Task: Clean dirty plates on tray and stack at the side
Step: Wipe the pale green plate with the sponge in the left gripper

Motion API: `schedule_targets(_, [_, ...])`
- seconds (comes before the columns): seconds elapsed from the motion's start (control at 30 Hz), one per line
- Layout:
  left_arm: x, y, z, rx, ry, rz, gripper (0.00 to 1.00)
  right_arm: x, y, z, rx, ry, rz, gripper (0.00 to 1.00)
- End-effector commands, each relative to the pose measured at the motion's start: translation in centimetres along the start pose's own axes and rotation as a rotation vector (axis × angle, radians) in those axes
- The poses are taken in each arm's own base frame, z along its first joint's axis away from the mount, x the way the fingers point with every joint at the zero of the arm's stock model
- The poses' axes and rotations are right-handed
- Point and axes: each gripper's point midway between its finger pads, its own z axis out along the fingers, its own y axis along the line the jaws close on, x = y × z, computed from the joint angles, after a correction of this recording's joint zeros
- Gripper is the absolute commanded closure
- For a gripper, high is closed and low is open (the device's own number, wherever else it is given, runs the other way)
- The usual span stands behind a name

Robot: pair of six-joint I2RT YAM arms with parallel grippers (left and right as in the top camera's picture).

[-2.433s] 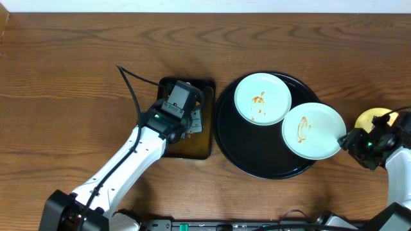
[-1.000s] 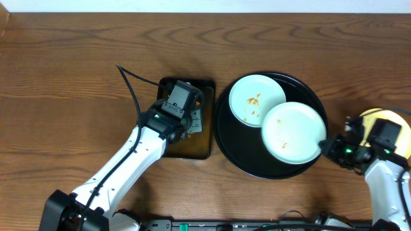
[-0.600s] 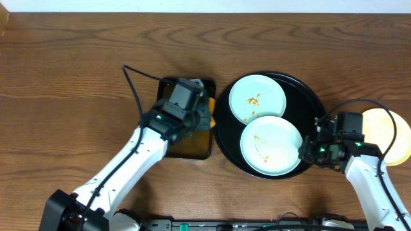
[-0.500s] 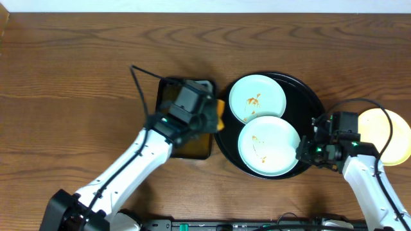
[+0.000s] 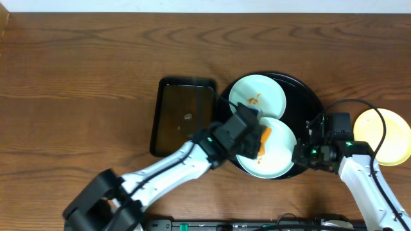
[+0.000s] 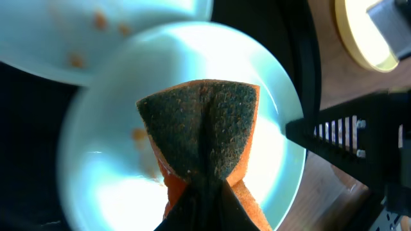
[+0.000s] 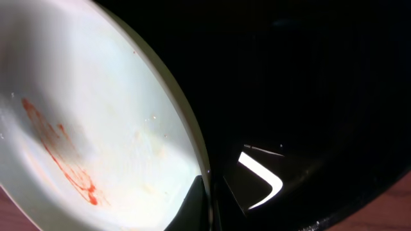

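Observation:
The black tray holds two pale mint plates. The far plate has orange-brown smears. The near plate tilts, with a red smear showing in the right wrist view. My right gripper is shut on its right rim. My left gripper is shut on an orange sponge with its orange side facing the near plate. The cream-yellow plate lies on the table right of the tray.
A rectangular black dish lies left of the tray. The right arm's cable loops over the tray's right rim. My left arm reaches across the table's front to the tray.
My left gripper lifted the sponge from the rectangular dish and carried it right, over the near plate. My right gripper dragged that plate leftward into the tray and still holds its rim.

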Motion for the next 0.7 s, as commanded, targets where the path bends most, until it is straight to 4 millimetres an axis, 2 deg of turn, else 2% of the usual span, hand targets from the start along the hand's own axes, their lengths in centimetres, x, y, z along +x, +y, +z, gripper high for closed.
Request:
schedule_targets(0.0, [1.6, -1.1, 1.5, 0.017, 0.041, -0.013, 0.92, -0.4, 0.6, -0.5, -0.009, -0.013, -0.006, 0.99])
schedule_targets(0.17, [3.5, -1.5, 3.3, 0.007, 0.078, 0.016, 0.92, -0.3, 0.6, -0.5, -0.008, -0.010, -0.005, 0.99])
schedule_targets(0.43, [3.7, -0.7, 3.8, -0.028, 0.082, 0.015, 0.92, -0.2, 0.5, -0.5, -0.007, -0.007, -0.004, 0.99])
schedule_targets(0.67, [3.2, 3.9, 3.1, -0.269, 0.024, 0.018, 0.92, -0.2, 0.5, -0.5, -0.007, -0.007, -0.005, 0.99])
